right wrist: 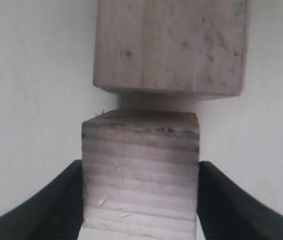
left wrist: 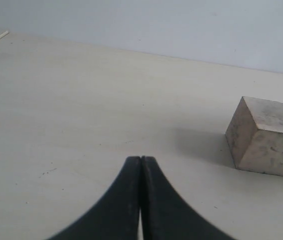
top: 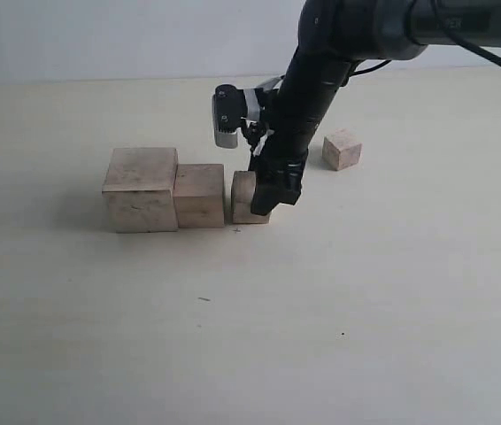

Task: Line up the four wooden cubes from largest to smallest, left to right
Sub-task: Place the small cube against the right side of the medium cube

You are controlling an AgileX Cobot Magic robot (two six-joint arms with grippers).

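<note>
Step three of four: your right pincer (right wrist: 140, 200) grips the third cube (top: 242, 198) just beside the second cube (top: 199, 195); next, release it, then fetch the smallest cube (top: 342, 149).

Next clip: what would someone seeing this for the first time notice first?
The dark right end effector clamped on the third cube, at the right end of a row with the largest cube and second cube, left of centre in the exterior view. Next, the smallest cube sitting alone, farther right and back.
</note>
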